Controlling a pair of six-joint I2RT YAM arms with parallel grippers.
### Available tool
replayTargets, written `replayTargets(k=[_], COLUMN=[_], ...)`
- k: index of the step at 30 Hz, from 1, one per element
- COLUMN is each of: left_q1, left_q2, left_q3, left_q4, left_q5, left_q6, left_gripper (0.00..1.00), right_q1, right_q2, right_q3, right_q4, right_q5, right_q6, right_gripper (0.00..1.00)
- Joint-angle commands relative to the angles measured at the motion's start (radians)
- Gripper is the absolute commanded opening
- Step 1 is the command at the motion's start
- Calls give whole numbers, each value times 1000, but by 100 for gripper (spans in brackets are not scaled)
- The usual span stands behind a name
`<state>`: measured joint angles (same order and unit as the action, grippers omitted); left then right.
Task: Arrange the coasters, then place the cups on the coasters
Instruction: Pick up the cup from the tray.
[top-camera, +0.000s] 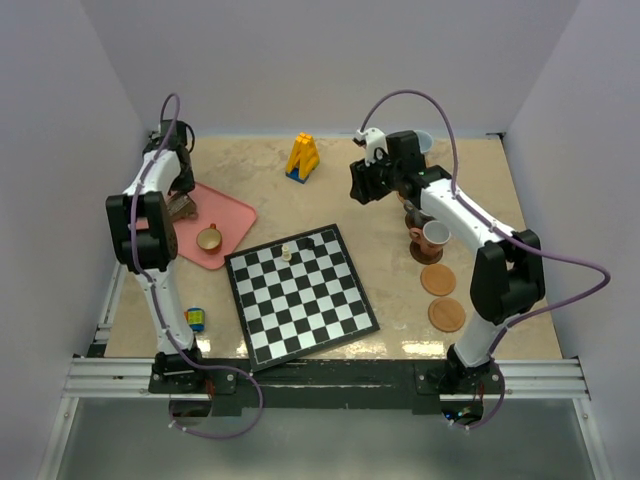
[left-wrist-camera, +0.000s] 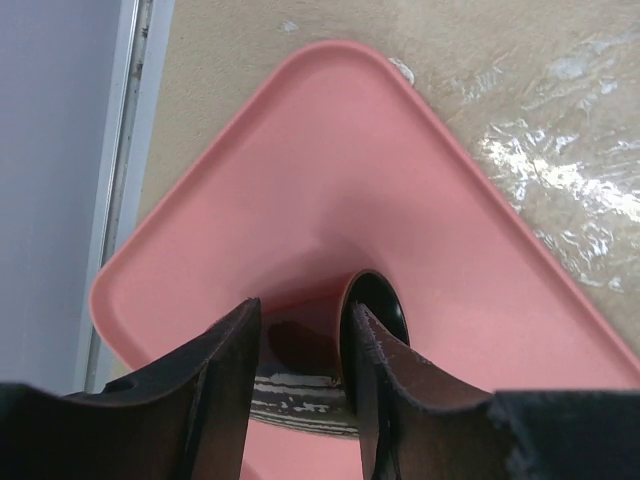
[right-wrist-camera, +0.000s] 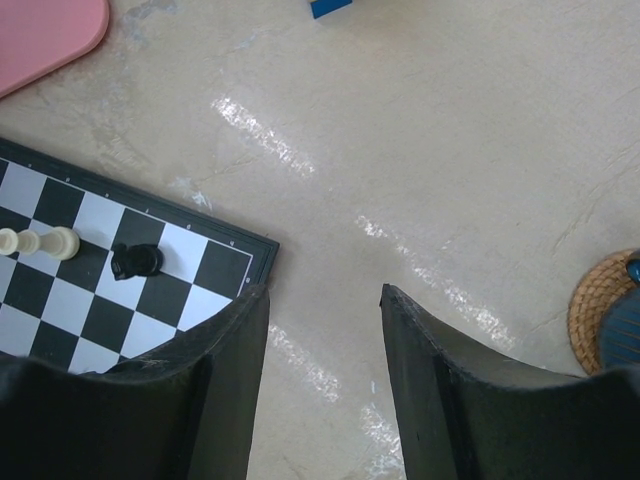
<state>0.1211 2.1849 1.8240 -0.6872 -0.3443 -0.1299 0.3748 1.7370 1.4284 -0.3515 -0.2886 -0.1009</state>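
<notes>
A black cup (left-wrist-camera: 385, 305) with pale streaks sits on the pink tray (left-wrist-camera: 330, 150) at the far left. My left gripper (left-wrist-camera: 305, 310) (top-camera: 183, 200) is part open around its wall, not yet holding it, one finger at its mouth and the other by its outer side, a gap showing. A tan cup (top-camera: 209, 238) stands on the same tray. My right gripper (top-camera: 358, 185) (right-wrist-camera: 325, 290) hangs open over bare table with nothing between its fingers. Near the right arm, a coppery pink cup (top-camera: 416, 236) and a grey cup (top-camera: 435, 233) stand together. A pale blue cup (top-camera: 424, 140) is behind. Two bare coasters (top-camera: 438, 279) (top-camera: 447, 314) lie nearer the front.
A chessboard (top-camera: 300, 295) with a few small pieces (top-camera: 286, 250) fills the middle front. A yellow toy (top-camera: 303, 157) stands at the back centre. A small coloured block (top-camera: 195, 319) lies front left. A woven coaster (right-wrist-camera: 590, 300) under a teal cup shows at the right wrist view's edge.
</notes>
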Motion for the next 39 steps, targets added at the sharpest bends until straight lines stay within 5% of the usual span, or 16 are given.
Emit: replayTargets(k=[1, 8, 18, 28, 39], left_q1=[-9, -9, -18, -17, -17], left_q2=[-126, -177, -136, -13, 1], left_q3=[-48, -78, -36, 60, 80], left_q4=[55, 43, -11, -120, -170], left_q5=[8, 25, 32, -94, -93], left_q6=[38, 38, -7, 12, -8], left_gripper=[43, 35, 59, 60, 35], right_q1=[4, 4, 4, 4, 4], right_q2=[13, -1, -42, -40, -39], right_q3=[27, 4, -69, -88, -106], right_q4=[-3, 9, 49, 55, 54], right_q5=[-38, -32, -37, -29, -30], right_q6=[-17, -11, -3, -20, -25], right_gripper=[52, 52, 52, 52, 52])
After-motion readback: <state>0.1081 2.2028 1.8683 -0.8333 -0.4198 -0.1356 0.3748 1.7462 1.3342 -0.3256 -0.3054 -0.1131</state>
